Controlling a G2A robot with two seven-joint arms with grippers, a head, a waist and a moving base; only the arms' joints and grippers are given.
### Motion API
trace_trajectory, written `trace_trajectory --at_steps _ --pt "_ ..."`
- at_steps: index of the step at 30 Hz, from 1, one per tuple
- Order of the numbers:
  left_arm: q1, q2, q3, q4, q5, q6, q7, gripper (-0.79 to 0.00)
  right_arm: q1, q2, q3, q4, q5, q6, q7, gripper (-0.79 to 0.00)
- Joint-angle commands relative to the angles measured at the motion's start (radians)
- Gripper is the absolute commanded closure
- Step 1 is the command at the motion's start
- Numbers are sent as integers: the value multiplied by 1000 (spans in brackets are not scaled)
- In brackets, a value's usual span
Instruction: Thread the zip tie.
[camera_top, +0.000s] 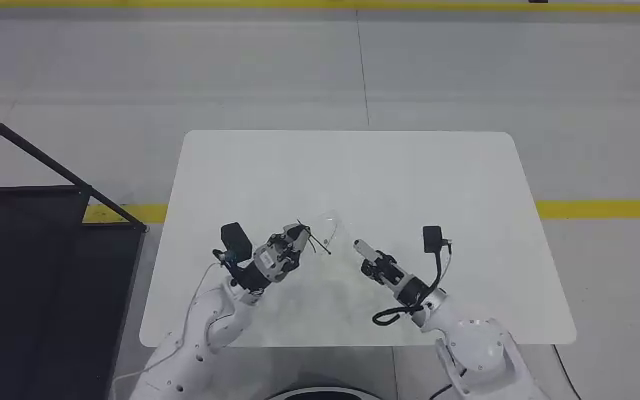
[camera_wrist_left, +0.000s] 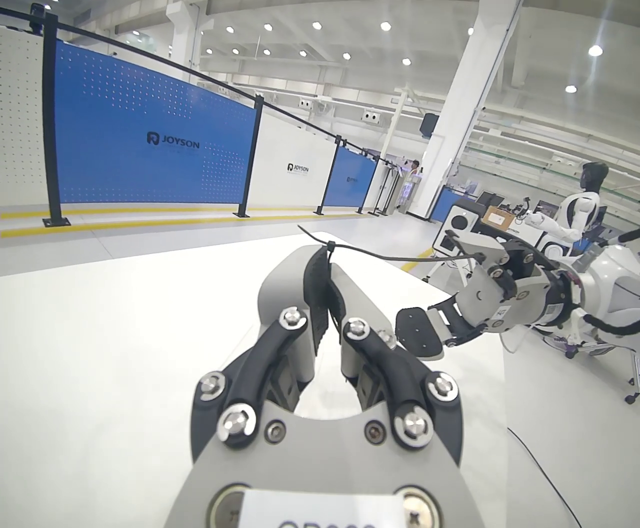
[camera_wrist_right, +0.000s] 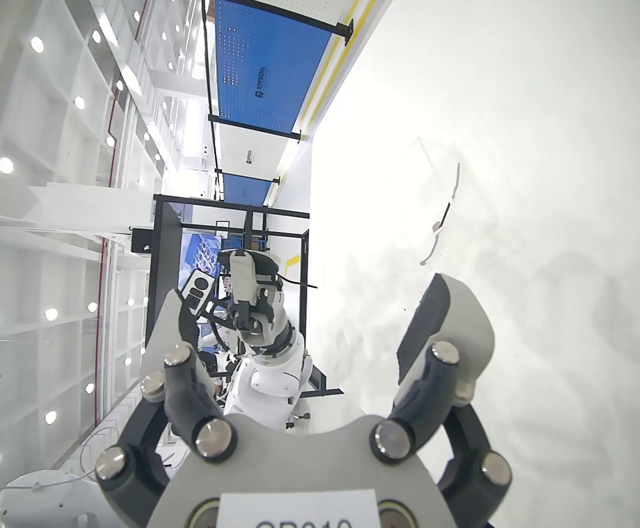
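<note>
Left pincer (camera_wrist_left: 326, 277): pads together, clamped on the black zip tie (camera_wrist_left: 400, 258) just under its head, held clear above the bench (camera_top: 450, 180).
Zip tie: the head sits at the pad tips. In the top view the long tail runs free toward 4 o'clock, ending close to the right pincer, and a short stub points the opposite way.
Right pincer (camera_wrist_right: 310, 320): fingers apart and holding nothing, at 3 o'clock of the left pincer, near but not touching.
Pale strip (camera_wrist_right: 446, 215): lies on the bench at 12 o'clock of the gap between the pincers. It is possibly a second, clear tie, but too faint to be sure.
Step in hand (judged): take the free tail.
Technique: close just behind the tail's tip, leaving a bare end for the head slot. Hold the left grip steady, then curl the tail round smoothly.
</note>
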Motion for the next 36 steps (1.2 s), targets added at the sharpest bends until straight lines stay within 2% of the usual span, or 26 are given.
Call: trace_trajectory --at_steps 1,4,9,10,12,20,26,32,36 --pt "5 -2 0 -10 1 49 -28 0 0 0 -1 -1 3 -6 -3 -785" --pt "16 -6 7 -21 -44 66 -47 0 -9 -4 -6 44 58 -124 -32 -785" --pt "20 -13 20 -22 -170 56 -100 0 -19 -11 -29 147 137 -380 -58 -785" --pt "21 -14 21 -26 -198 52 -118 0 -20 -11 -33 159 134 -403 -52 -785" --pt "21 -15 16 -38 -226 61 -149 0 -20 -11 -33 159 134 -403 -52 -785" --pt "22 -16 17 -42 -233 62 -151 0 -20 -11 -35 158 131 -402 -52 -785" --pt "38 -19 23 -83 -262 84 -178 0 -5 -20 -97 190 43 -432 -118 -785" --pt "61 -20 22 -114 -265 91 -185 0 36 -36 -168 253 27 -464 -158 -785" --pt "67 -21 19 -120 -290 74 -205 0 67 -46 -203 289 14 -464 -190 -702"
